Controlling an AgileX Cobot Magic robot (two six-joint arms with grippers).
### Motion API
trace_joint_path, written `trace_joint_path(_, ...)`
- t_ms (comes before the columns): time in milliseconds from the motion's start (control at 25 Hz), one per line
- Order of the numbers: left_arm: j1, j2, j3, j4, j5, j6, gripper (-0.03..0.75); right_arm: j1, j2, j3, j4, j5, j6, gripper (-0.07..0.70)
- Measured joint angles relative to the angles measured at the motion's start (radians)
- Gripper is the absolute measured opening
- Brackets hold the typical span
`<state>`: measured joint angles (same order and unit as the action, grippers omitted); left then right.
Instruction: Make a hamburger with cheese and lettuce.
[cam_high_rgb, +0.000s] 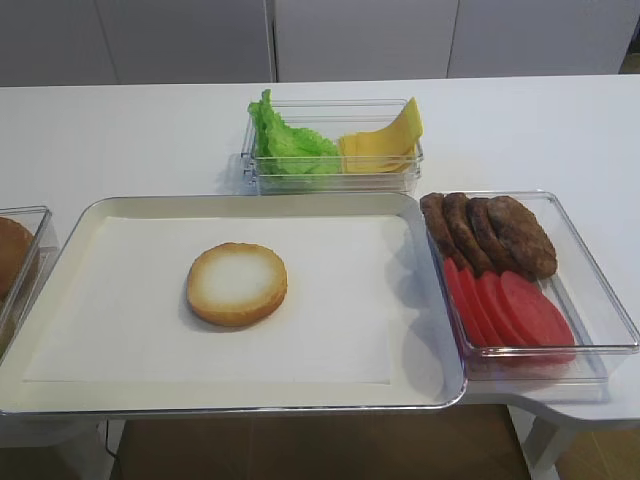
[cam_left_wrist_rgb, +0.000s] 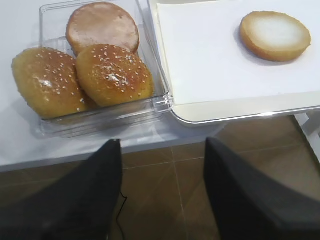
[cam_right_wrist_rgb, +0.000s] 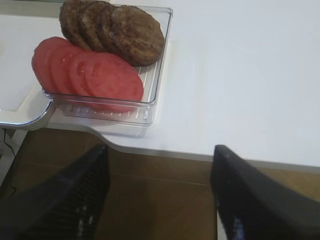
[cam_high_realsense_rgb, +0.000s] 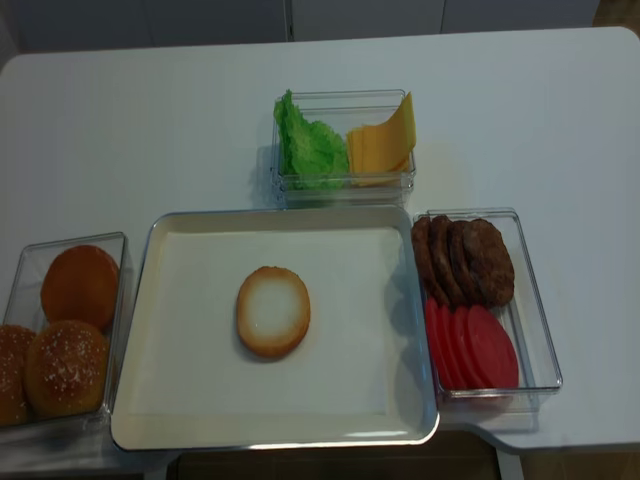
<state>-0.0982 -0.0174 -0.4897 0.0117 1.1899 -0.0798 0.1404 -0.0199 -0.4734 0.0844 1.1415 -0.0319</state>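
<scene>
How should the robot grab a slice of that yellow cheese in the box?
Probably by the raised corner of the cheese. The slices lean up against the right wall of the clear box, beside the lettuce, so that corner pokes above the rim. Coming down from above could pinch its thin edge.

A white table (cam_high_realsense_rgb: 150, 130) carries everything. In the lower middle of the frame lies a large tray (cam_high_realsense_rgb: 130, 330). Touching its left edge stands a clear box (cam_high_realsense_rgb: 20, 290), and along its right edge another clear box (cam_high_realsense_rgb: 535, 330). Above the tray, in the upper middle, stands a third clear box (cam_high_realsense_rgb: 345, 185), perhaps two stacked.
</scene>
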Motion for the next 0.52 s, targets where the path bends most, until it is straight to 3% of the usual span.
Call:
trace_joint_path(160,0.009,0.000,0.000,0.000,0.000,0.000,0.386,0.000,0.000,0.000,0.000,0.000,0.000,0.478)
trace_joint_path(360,0.079,0.000,0.000,0.000,-0.002,0.000,0.383,0.000,0.000,0.000,0.000,0.000,0.000,0.478)
trace_joint_path(520,0.098,0.000,0.000,0.000,-0.002,0.000,0.383,0.000,0.000,0.000,0.000,0.000,0.000,0.478)
